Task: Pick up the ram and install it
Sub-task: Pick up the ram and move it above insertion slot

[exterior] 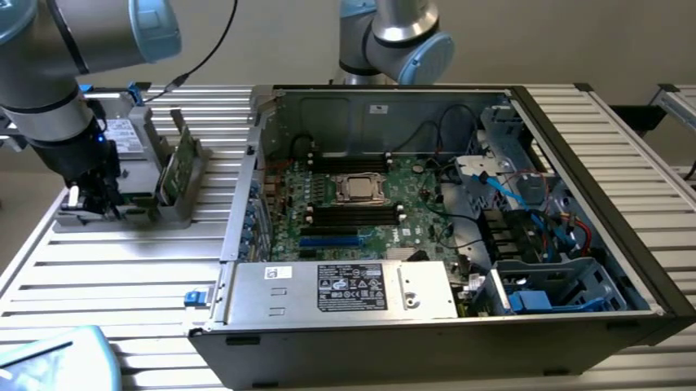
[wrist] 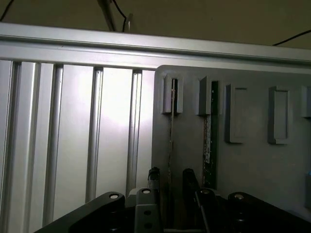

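While the pick-up is in hand, we list: gripper (wrist: 170,177), jaws spread, straddling the ram (wrist: 171,141); ram upright in the grey rack (wrist: 252,170), at the exterior view's left of the computer case (exterior: 435,358). We judge a square, gentle closing is needed.

Arm (exterior: 44,106) low, tool (wrist: 170,177) downward, jaws apart.

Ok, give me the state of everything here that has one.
ram: upright in a slot of the rack, not lifted
gripper: open, fingers either side of the ram
green card: standing in the rack
computer case: open, motherboard exposed
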`<act>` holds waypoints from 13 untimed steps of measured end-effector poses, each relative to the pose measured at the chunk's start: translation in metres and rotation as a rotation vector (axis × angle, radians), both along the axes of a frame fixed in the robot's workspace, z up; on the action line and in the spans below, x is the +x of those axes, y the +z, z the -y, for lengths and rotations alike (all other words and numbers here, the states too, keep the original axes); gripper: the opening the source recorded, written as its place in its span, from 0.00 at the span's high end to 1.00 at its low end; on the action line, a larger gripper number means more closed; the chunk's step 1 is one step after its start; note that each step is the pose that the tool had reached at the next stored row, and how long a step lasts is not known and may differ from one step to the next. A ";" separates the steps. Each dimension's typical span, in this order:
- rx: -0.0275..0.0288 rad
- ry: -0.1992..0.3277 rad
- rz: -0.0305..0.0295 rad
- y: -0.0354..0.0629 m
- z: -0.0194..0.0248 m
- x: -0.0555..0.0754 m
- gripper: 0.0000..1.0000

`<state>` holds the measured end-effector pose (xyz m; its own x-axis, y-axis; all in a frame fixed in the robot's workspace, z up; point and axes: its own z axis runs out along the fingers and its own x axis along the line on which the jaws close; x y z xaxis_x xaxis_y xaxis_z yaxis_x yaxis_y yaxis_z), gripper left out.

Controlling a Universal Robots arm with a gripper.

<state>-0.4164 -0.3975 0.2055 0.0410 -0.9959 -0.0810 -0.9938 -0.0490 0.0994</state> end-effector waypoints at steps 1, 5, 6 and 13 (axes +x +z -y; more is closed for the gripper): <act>-0.0001 0.000 -0.0002 -0.0006 0.0000 0.000 0.67; -0.0002 0.000 -0.0004 -0.0034 0.0000 -0.001 0.67; -0.0002 0.000 -0.0003 -0.0039 0.0000 -0.001 0.67; -0.0002 0.000 -0.0003 -0.0061 -0.0001 -0.002 0.67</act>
<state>-0.4184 -0.3974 0.1994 0.0409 -0.9959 -0.0808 -0.9938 -0.0490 0.0997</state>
